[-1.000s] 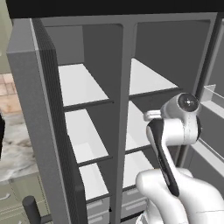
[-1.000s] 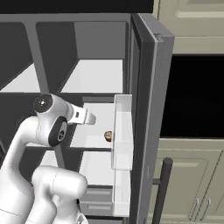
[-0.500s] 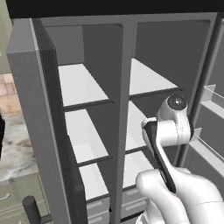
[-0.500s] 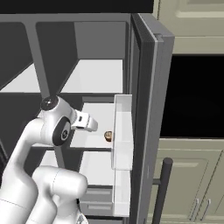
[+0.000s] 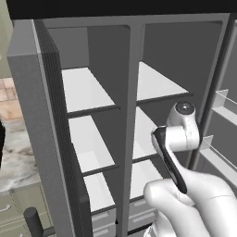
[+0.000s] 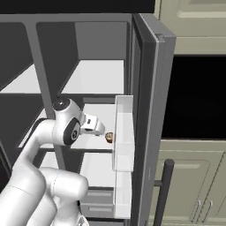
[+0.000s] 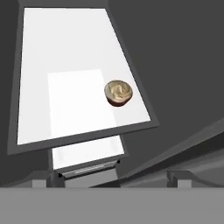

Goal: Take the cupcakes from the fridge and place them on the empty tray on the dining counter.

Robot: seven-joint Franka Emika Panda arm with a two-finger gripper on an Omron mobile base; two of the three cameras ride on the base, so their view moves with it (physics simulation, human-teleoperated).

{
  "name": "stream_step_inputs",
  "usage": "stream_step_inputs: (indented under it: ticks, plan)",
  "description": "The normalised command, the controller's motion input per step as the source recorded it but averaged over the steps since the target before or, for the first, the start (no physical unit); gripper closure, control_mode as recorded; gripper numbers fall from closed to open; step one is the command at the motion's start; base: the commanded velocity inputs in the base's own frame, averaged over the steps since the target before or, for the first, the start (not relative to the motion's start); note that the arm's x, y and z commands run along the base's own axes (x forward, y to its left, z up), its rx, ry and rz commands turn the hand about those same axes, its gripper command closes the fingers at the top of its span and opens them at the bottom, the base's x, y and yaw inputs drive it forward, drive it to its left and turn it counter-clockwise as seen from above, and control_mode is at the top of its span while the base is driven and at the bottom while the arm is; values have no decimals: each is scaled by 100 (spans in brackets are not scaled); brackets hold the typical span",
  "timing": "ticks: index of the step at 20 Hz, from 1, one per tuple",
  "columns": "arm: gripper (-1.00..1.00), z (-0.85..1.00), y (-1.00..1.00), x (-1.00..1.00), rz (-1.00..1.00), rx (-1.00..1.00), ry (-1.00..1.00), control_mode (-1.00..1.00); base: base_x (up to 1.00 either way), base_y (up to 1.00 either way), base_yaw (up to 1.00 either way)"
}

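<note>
The grey fridge [image 5: 133, 92] stands with both doors open, its white shelves [image 7: 65, 65] bare except for one cupcake. That cupcake [image 7: 118, 92] is tiny, with a brown wrapper and cream frosting, and sits near the right edge of the middle right shelf [image 6: 109, 137]. My gripper [image 6: 99, 128] reaches into that compartment just left of the cupcake, a short gap away. In the hand view my gripper [image 7: 113, 177] is open, its fingertips [image 7: 46, 177] wide apart and nothing between them. The cupcake lies ahead, slightly right of centre. The empty tray is out of view.
A white door bin [image 6: 124, 132] on the open right door [image 6: 152, 110] juts out right beside the cupcake. The door's dark handle [image 6: 161, 190] stands lower right, before sage-green cabinets [image 6: 194, 176]. The left door [image 5: 41, 139] borders a strip of veined marble [image 5: 16, 159]; which counter, I cannot tell.
The arm has swung lower and further into the right compartment, bringing the hand closer to the cupcake. The jaws stay wide open. The cupcake has not moved.
</note>
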Motion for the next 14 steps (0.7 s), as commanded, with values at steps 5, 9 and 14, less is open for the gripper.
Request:
stream_step_inputs:
  ticks: [5, 9, 14]
  plan:
    - [-100, -14, -19, 29, 0, 0, 0, -100, 0, 0, 0]
    - [-100, -36, -1, 15, 0, 0, 0, -100, 0, 0, 0]
    - [-100, -24, -2, 25, 0, 0, 0, -100, 0, 0, 0]
